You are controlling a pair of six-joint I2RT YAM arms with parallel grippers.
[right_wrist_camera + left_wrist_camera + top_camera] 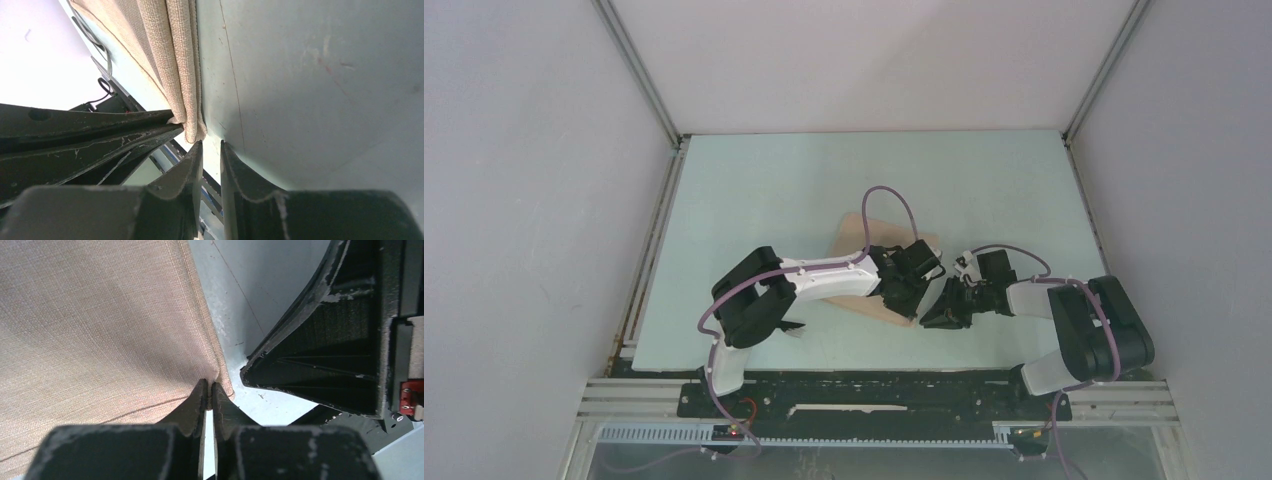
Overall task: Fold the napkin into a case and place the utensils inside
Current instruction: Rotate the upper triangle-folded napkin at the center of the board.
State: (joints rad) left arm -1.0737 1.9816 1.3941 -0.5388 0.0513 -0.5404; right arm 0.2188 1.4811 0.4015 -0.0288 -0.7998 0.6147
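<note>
On the table point(754, 180), the napkin point(854, 228) lies folded near the middle; we judge the folding is in hand; the left gripper point(209, 387) is pinched shut on its corner; the right gripper point(211, 147), jaws slightly apart and empty, sits just beside; both wrist views show the stacked layers; next we must carry that corner over without slipping.
</note>
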